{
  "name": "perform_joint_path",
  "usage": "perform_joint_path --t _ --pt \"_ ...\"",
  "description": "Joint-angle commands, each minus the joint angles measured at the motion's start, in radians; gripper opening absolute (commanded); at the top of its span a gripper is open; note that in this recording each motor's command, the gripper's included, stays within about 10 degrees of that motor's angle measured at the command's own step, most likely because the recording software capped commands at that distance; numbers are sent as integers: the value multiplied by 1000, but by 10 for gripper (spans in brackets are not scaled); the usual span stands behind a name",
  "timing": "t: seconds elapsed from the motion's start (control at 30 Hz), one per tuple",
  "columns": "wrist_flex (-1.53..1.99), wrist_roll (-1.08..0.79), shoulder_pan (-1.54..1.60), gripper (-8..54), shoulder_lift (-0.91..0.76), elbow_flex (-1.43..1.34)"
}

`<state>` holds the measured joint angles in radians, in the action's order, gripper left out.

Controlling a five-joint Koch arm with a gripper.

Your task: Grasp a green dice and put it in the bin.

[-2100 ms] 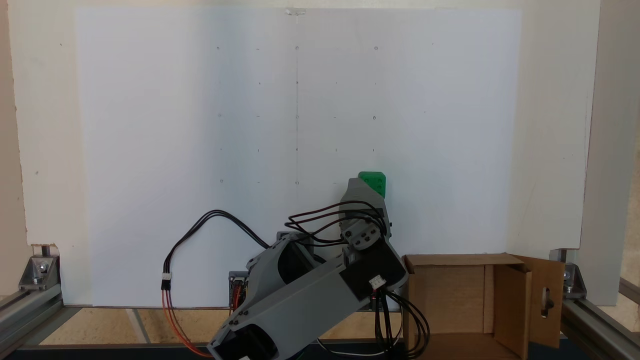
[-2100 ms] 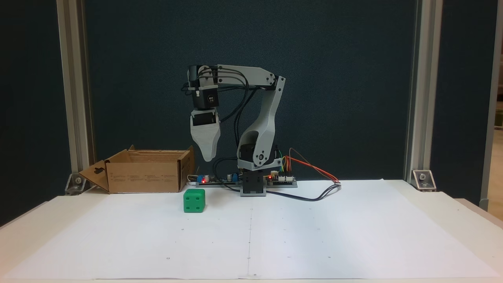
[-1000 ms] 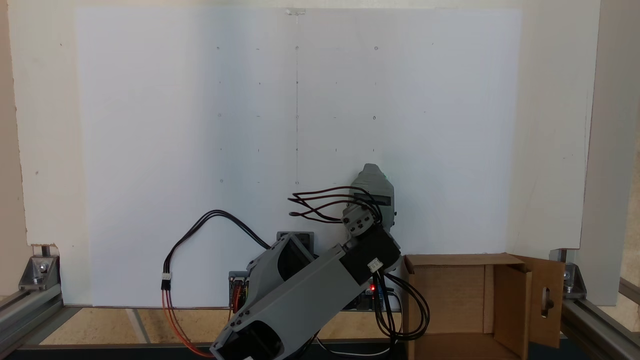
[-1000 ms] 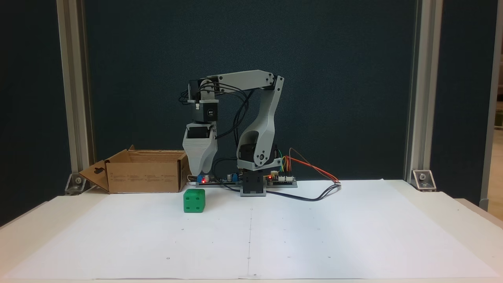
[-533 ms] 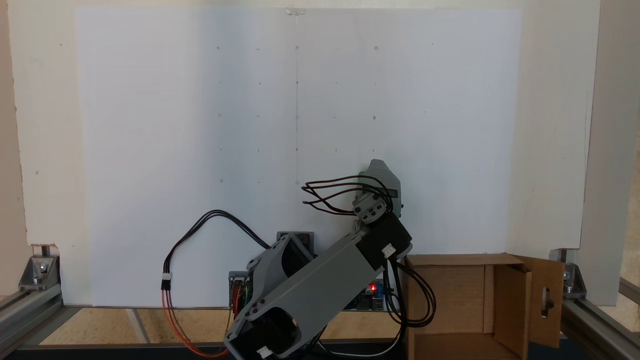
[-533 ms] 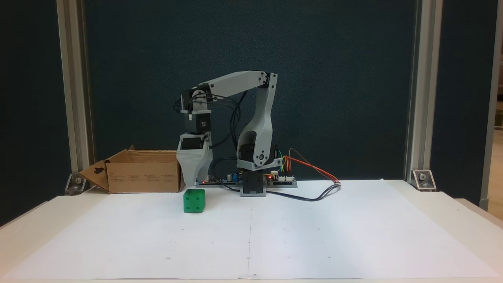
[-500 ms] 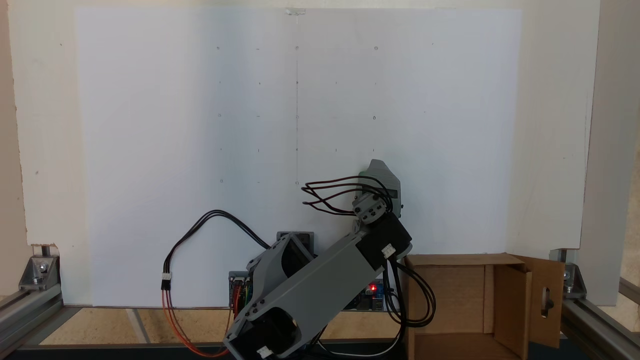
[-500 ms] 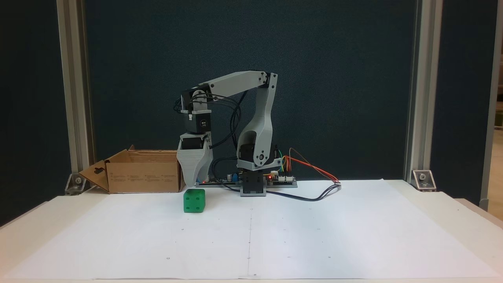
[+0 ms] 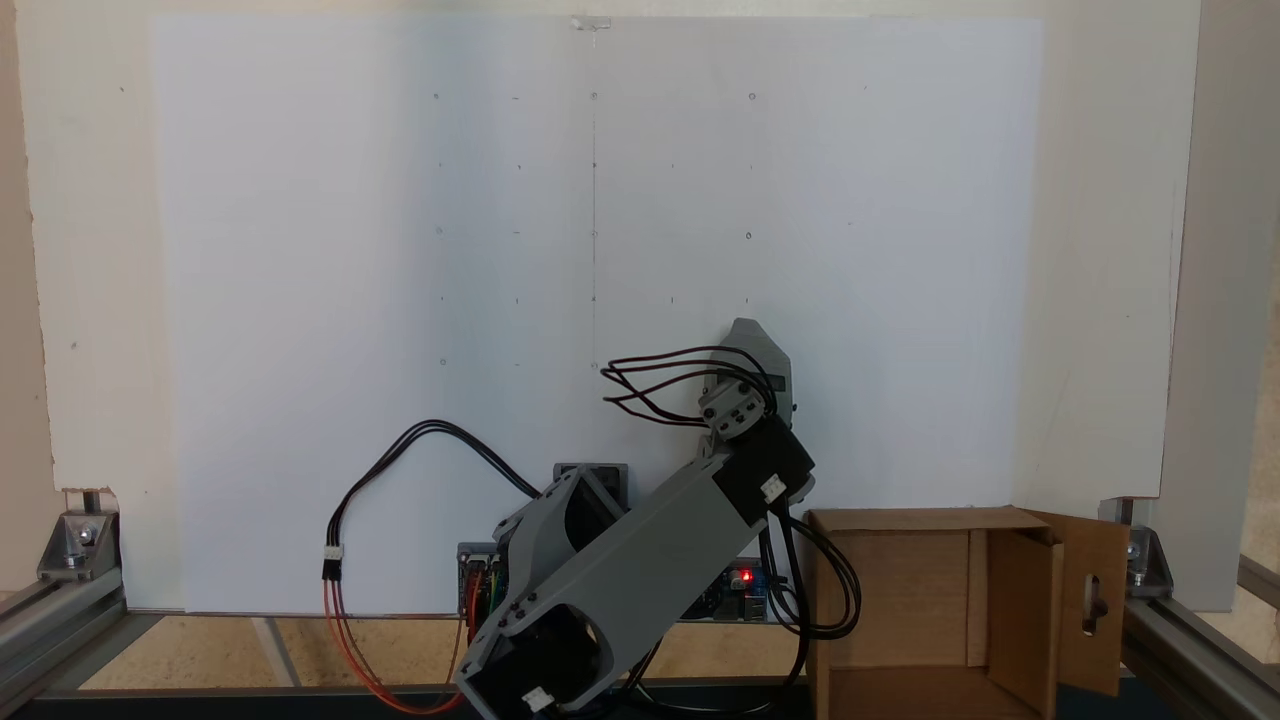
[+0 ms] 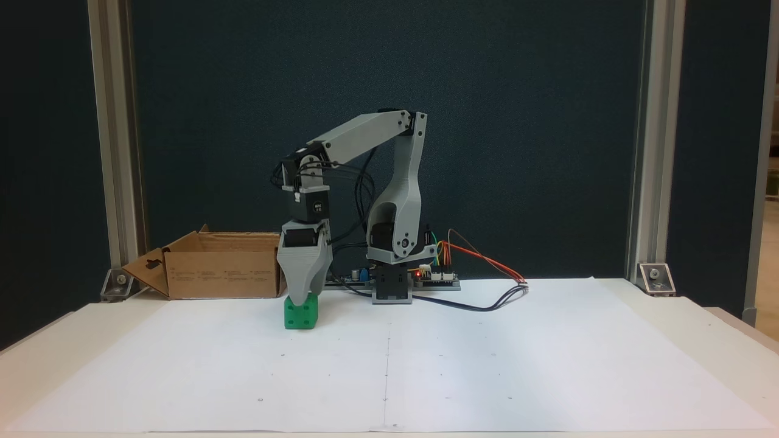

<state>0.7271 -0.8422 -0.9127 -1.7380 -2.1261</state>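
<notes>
The green dice [image 10: 300, 316] sits on the white paper just right of the bin [image 10: 225, 274], a brown cardboard box with a slotted flap [image 10: 146, 270]. My gripper [image 10: 302, 298] points straight down onto the dice, and its grey front jaw overlaps the top of the dice's front face. The jaws stand one behind the other, so no gap shows between them. Seen from above in a fixed view, the gripper [image 9: 754, 348] covers the dice, and the bin [image 9: 910, 519] lies to its lower right, open at the top.
The arm's base and controller boards [image 10: 433, 278] with a red light stand behind the dice, and black and orange cables [image 9: 420, 440] loop off to the side. Aluminium frame posts [image 10: 115, 152] flank the table. White paper [image 10: 487, 365] covers most of it.
The arm has swung toward the dice and dropped; the gripper, which hung well above and behind the dice, now reaches down over its top. The dice has not moved.
</notes>
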Motion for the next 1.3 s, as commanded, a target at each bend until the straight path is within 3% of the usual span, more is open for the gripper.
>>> perform_joint_path --t 0.0,1.17,1.27 --pt "-31 60 2 452 5 14" --pt "-196 60 -12 420 87 -5" --pt "-199 58 -12 388 87 -5"
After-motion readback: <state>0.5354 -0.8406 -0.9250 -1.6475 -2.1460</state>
